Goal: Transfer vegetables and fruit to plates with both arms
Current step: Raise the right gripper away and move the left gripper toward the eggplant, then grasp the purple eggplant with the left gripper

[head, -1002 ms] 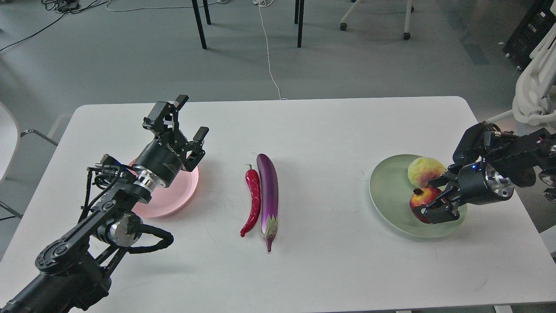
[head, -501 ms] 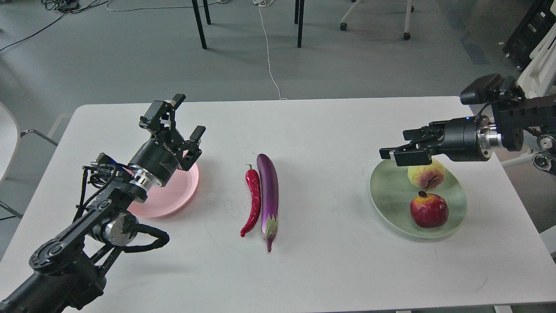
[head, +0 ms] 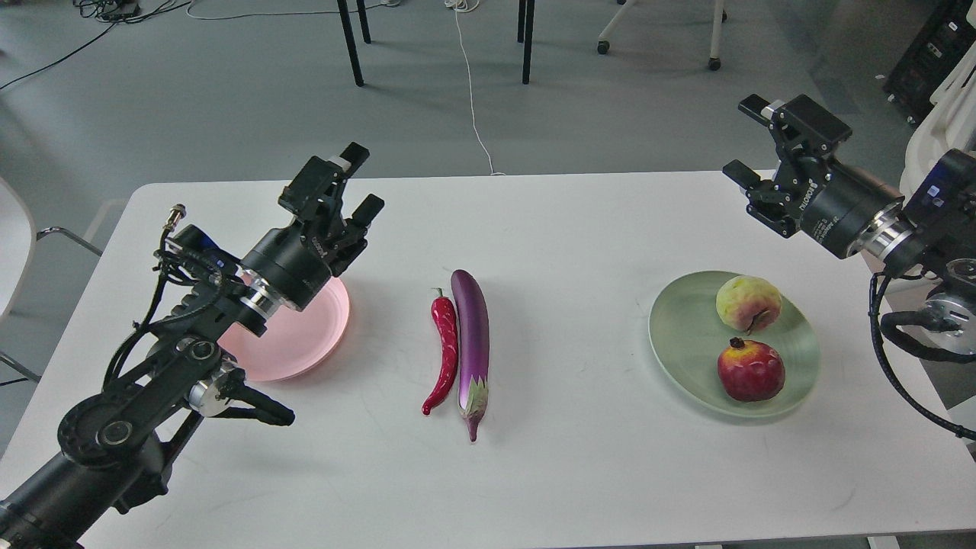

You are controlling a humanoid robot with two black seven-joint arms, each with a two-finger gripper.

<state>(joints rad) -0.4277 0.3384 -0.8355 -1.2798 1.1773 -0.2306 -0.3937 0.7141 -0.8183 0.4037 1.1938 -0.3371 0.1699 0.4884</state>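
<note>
A purple eggplant and a red chili pepper lie side by side at the table's middle. A pale green plate at the right holds a yellow-green peach and a dark red pomegranate. A pale pink plate lies at the left, empty. My left gripper is open and empty, raised above the pink plate's far edge. My right gripper is open and empty, raised above the table's far right, beyond the green plate.
The white table has its far edge just behind both grippers. Chair legs and a white cable are on the floor beyond. A white frame stands off the table's right side.
My right gripper let go of the pomegranate on the green plate, rose and pulled back to the far right. My left gripper moved a little right and up.
</note>
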